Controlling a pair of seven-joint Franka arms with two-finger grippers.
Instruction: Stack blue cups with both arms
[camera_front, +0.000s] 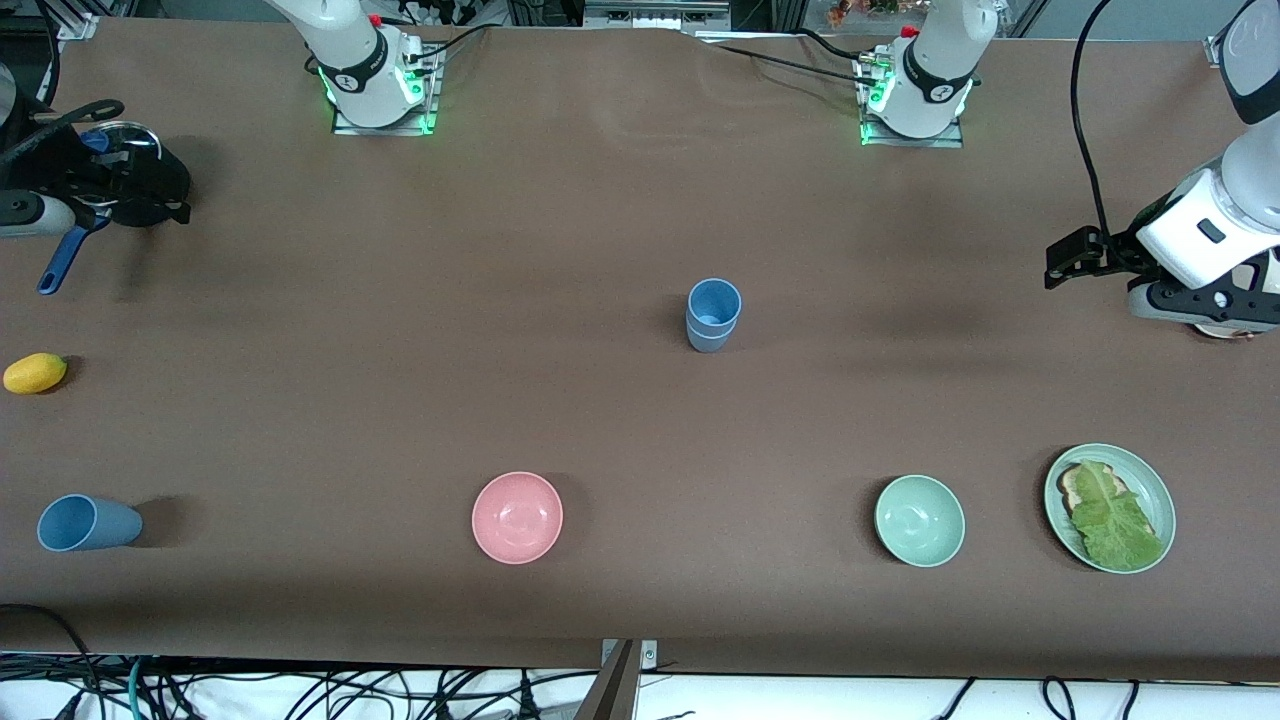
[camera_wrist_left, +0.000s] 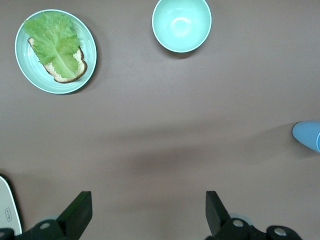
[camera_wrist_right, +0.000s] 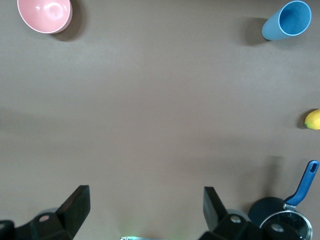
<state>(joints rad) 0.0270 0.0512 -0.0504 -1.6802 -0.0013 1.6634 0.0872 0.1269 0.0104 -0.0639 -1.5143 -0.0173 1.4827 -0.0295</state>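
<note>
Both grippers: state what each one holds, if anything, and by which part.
Nothing is held. The left gripper and the right gripper both have jaws open over bare table, each waiting at its own end.

You see a matt brown cloth-like table cover (camera_front: 600, 200), slightly wrinkled; smooth plastic-looking blue cups (camera_front: 714, 315); glossy pink bowl (camera_front: 517, 517) and pale green bowl (camera_front: 919, 520).
</note>
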